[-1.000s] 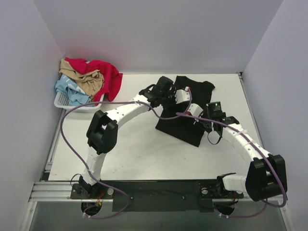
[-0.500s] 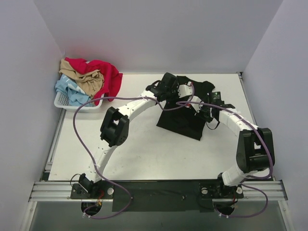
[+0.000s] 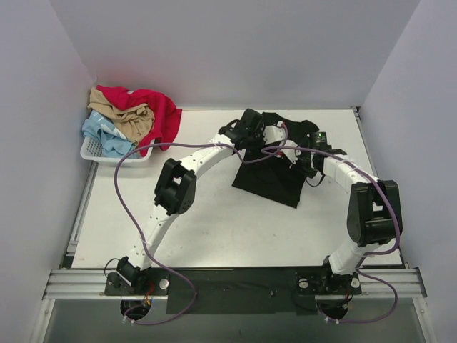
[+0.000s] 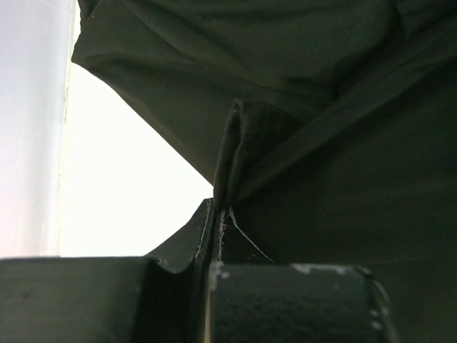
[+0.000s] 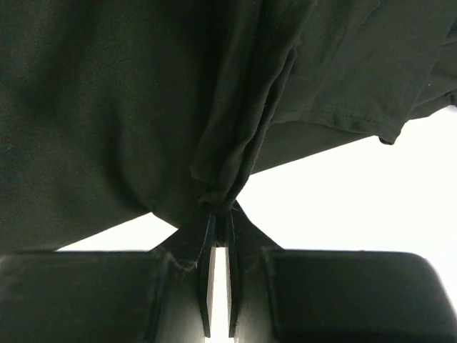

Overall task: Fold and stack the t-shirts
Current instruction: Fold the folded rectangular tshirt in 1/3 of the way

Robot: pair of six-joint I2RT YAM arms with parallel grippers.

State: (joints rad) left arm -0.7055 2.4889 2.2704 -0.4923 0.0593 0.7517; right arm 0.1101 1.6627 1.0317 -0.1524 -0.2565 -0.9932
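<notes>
Left gripper [image 4: 213, 218] and right gripper [image 5: 220, 214] each clamped on a pinch of the black t-shirt [image 3: 270, 182].
We hold it by 2 thin bunched folds; most of its cloth lies on the table [image 3: 200, 229] just ahead of and between our grippers. If our arms pull unevenly, we judge 1 pinch may slip free or drag the fold crooked. Red t-shirt [image 3: 163, 114], tan t-shirt [image 3: 132, 118] and pale blue t-shirt [image 3: 103, 136] sit well off to our left gripper's left.
</notes>
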